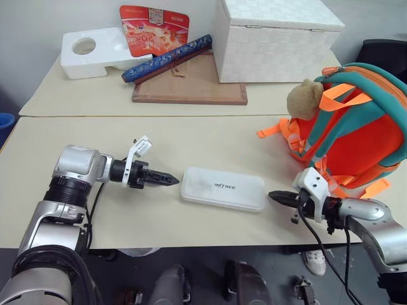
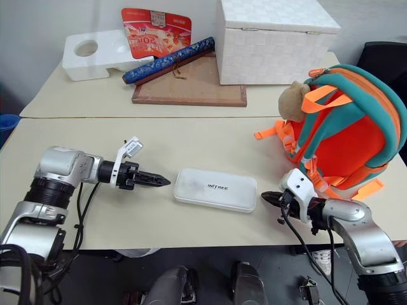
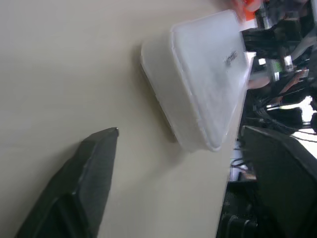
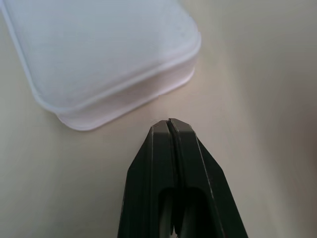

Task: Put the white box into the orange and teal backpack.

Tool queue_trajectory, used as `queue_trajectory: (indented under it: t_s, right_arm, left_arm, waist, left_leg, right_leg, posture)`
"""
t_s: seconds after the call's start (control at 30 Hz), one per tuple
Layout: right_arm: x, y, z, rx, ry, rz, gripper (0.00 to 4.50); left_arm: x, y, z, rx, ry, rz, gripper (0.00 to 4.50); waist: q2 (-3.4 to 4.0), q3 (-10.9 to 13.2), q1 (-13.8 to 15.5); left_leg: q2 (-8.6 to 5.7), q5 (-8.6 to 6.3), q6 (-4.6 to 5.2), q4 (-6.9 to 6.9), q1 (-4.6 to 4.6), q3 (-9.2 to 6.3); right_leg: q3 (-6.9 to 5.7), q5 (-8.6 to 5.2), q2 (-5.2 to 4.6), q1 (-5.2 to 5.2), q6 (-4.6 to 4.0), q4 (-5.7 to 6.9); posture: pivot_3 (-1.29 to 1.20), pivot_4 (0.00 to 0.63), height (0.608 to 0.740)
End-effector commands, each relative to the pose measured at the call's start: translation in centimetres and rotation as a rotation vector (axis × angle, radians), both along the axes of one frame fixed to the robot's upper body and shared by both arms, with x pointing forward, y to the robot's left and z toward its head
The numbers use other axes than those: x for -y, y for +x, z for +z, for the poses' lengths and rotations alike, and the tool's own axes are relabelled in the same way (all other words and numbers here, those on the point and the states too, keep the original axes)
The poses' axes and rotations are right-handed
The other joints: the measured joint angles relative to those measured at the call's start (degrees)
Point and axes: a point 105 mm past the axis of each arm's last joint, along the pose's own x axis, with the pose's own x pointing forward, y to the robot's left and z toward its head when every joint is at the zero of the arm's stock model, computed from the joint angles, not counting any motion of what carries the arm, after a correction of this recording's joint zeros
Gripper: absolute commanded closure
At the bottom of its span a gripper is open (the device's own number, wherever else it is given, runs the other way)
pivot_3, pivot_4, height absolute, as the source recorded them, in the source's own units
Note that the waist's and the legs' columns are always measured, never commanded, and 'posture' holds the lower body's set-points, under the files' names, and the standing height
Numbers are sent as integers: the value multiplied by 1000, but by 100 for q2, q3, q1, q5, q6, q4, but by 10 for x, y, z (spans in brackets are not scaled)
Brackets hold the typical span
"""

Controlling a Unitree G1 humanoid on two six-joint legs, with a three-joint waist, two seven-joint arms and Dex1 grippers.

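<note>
A flat white box [image 1: 222, 189] with small grey lettering lies lid-up on the front beige table [image 1: 76, 136], low and centre in the head views. Nothing holds it; its lid is on, so contents can't be seen.

The left gripper [image 1: 166, 180] sits at lower left, level w/ the box, tips pointing at the box's left end and just short of it. In the left wrist view its two black fingers [image 3: 81, 183] stand spread wide apart, nothing between them but bare tabletop, w/ the box beyond them.

The right gripper [image 1: 275, 196] is at lower right, tips aimed at the box's right end, near but apart. In the right wrist view its fingers [image 4: 173, 168] are pressed together, pinching nothing, w/ a rounded corner of the box just ahead.

The orange and teal backpack [image 1: 356, 130] stands at the right edge of the frame, well right of the box, a tan plush toy [image 1: 305, 98] hanging at its upper left. Its opening seems to face away from the camera, so open or zipped is hard to tell, as is anything inside.

On the rear table [image 1: 273, 101], across the top of the frame: white foam block [image 1: 102, 54] w/ a round hole at upper left, red printed card [image 1: 154, 28], dark blue roll [image 1: 168, 57] lying across a brown board [image 1: 197, 86], and a large white woven lidded box [image 1: 273, 38], lid shut, at upper right.
</note>
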Motion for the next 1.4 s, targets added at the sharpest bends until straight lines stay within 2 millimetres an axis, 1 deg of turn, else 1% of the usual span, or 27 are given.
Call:
queue_trajectory:
  t_s: [0.03,0.1,0.17,0.27,0.37,0.43,0.53,0.57,0.6,0.77,0.8,0.9,1.0,1.13,1.23,1.3,1.33,1.4]
  right_arm:
    - [-7,3,5,41,-5,27,4500]
    - [-11,5,6,48,-6,34,4500]
    - [-16,7,7,54,2,42,4500]
    - [-21,9,7,60,10,46,4500]
    - [-24,11,7,64,12,43,4500]
    - [-24,12,7,65,13,37,4500]
    - [-23,11,6,58,16,22,4500]
    - [-22,11,5,56,16,19,4500]
    - [-21,10,4,54,16,14,4500]
    - [-15,9,6,82,23,-33,4500]
    - [-13,9,7,90,25,-44,4500]
    - [2,5,17,114,62,-148,4500]
    - [24,-11,32,122,125,-260,3932]
    - [61,-35,60,189,191,-451,2641]
    - [85,-47,79,230,244,-567,1667]
    - [94,-44,90,257,293,-621,1031]
    - [95,-38,95,263,323,-635,639]
    - [93,-27,102,264,365,-634,0]
  left_arm:
    - [13,2,1,-21,-25,-28,275]
    - [22,0,1,-27,-28,-69,275]
    - [34,-4,-4,-43,-5,-123,275]
    - [45,-8,-8,-55,9,-176,275]
    - [57,-7,-2,-59,-22,-193,275]
    - [59,-4,5,-56,-52,-185,275]
    - [53,3,20,-53,-107,-148,893]
    - [51,4,23,-53,-120,-141,1277]
    - [48,4,26,-56,-134,-131,1487]
    - [41,2,41,-56,-223,-121,3050]
    - [41,0,43,-56,-232,-124,3214]
    - [35,-7,55,-30,-287,-123,3223]
    - [24,-10,69,1,-356,-82,3223]
    - [8,-13,88,75,-421,-8,3223]
    - [2,-21,110,152,-496,-1,3223]
    - [-1,-26,124,201,-549,-8,3223]
    - [-2,-29,128,224,-561,-12,3223]
    - [-2,-32,132,258,-571,-21,3223]
  waist:
    - [0,0,6]
    - [0,0,3]
    - [-1,0,2]
    - [0,0,0]
    - [-1,0,10]
    - [-1,0,25]
    - [-2,1,7]
    - [-3,1,-5]
    - [-3,1,-16]
    - [-3,1,-39]
    - [-3,1,-40]
    - [-3,1,-30]
    - [-4,2,-9]
    - [-6,1,3]
    - [-7,1,-4]
    - [-10,1,-13]
    - [-10,1,-24]
    - [-10,1,-54]
  left_leg:
    - [-2,0,0,0,0,0]
    - [-3,0,0,1,0,1]
    - [-2,0,-1,1,0,0]
    - [-3,1,-2,1,0,1]
    - [-3,1,-2,1,1,1]
    - [-3,1,-2,2,0,1]
    - [-3,1,-2,4,-2,1]
    - [-1,1,-2,3,-2,1]
    - [0,1,-3,3,-2,1]
    - [0,1,-3,3,-2,1]
    - [0,1,-3,3,-2,1]
    - [0,1,-4,3,-2,1]
    - [0,1,-4,3,-10,-6]
    - [-1,1,-4,5,-9,-9]
    - [-1,1,-5,5,1,-8]
    - [-1,1,-5,5,0,-9]
    - [-1,1,-6,5,1,-9]
    - [1,-2,-11,4,7,-6]
  right_leg:
    - [1,0,-2,0,0,2]
    - [2,0,-3,0,0,3]
    - [1,0,-2,0,0,2]
    - [3,0,-1,0,0,3]
    - [3,0,-2,0,0,3]
    - [3,0,-3,0,0,3]
    - [2,0,-1,-2,0,3]
    - [1,0,-1,-2,0,3]
    - [1,0,0,-2,0,3]
    - [2,0,-1,-2,0,2]
    - [2,0,-1,-2,0,2]
    - [4,0,-4,-3,0,3]
    - [1,0,-25,-5,0,2]
    - [-1,0,-28,-3,0,5]
    - [3,0,-29,3,0,9]
    - [4,0,-29,2,0,9]
    - [4,0,-29,2,0,9]
    - [10,0,-31,2,0,9]
  posture:
    - [0,150,740]
    - [0,150,740]
    - [0,150,740]
    - [0,150,740]
    - [0,150,740]
    - [0,150,740]
    - [0,150,740]
    - [0,150,740]
    - [0,150,740]
    - [0,150,740]
    - [0,150,740]
    - [0,150,740]
    - [0,150,740]
    - [0,150,740]
    - [0,150,740]
    - [0,150,740]
    - [0,150,740]
    - [0,150,740]
